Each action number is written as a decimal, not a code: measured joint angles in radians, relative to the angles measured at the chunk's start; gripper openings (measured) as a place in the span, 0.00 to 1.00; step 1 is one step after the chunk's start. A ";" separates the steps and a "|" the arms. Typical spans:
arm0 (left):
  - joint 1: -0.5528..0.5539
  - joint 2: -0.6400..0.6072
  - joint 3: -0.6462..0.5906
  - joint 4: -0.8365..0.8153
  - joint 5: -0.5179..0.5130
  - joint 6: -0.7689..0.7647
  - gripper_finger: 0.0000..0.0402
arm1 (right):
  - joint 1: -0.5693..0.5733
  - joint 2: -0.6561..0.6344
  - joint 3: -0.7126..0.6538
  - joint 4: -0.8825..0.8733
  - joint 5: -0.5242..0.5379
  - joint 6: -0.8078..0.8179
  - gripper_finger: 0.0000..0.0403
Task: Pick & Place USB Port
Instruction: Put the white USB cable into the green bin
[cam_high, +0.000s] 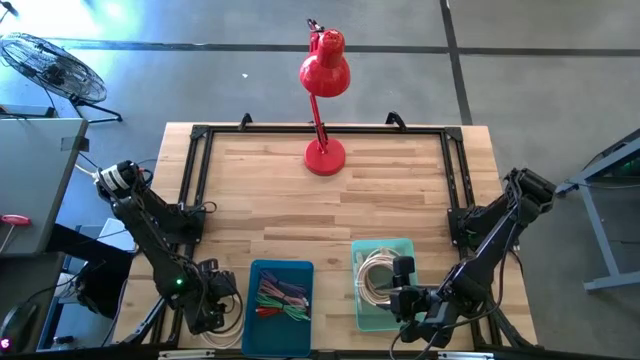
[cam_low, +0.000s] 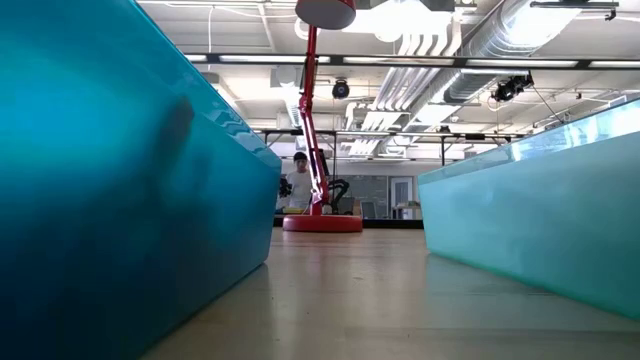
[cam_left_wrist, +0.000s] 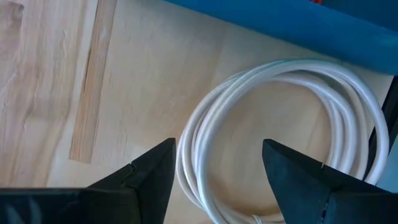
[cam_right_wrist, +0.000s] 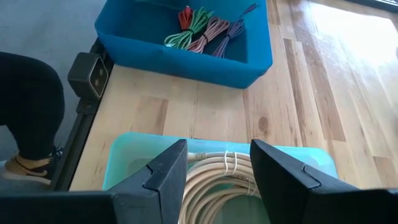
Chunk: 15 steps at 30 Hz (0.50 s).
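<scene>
left jaws apart, over white cable coil on desk at 7 o'clock | right jaws apart, above beige cable coil in pale teal bin at 5 o'clock | blue bin at 6 | red lamp at 12

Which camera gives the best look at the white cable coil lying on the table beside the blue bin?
The left wrist view: the white cable coil fills the picture, lying on the table just past the open left gripper. The high view shows only a sliver of it beside the blue bin. The low and right wrist views do not show it.
</scene>
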 joint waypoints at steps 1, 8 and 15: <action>0.000 0.000 0.000 0.000 0.001 -0.005 0.58 | 0.000 0.000 0.000 0.000 0.001 0.000 0.42; 0.000 0.037 0.002 -0.014 0.015 -0.026 0.58 | 0.000 0.000 0.000 0.000 0.001 0.000 0.42; 0.000 0.087 0.002 -0.031 0.047 -0.070 0.58 | 0.000 0.000 0.000 -0.001 0.001 0.000 0.42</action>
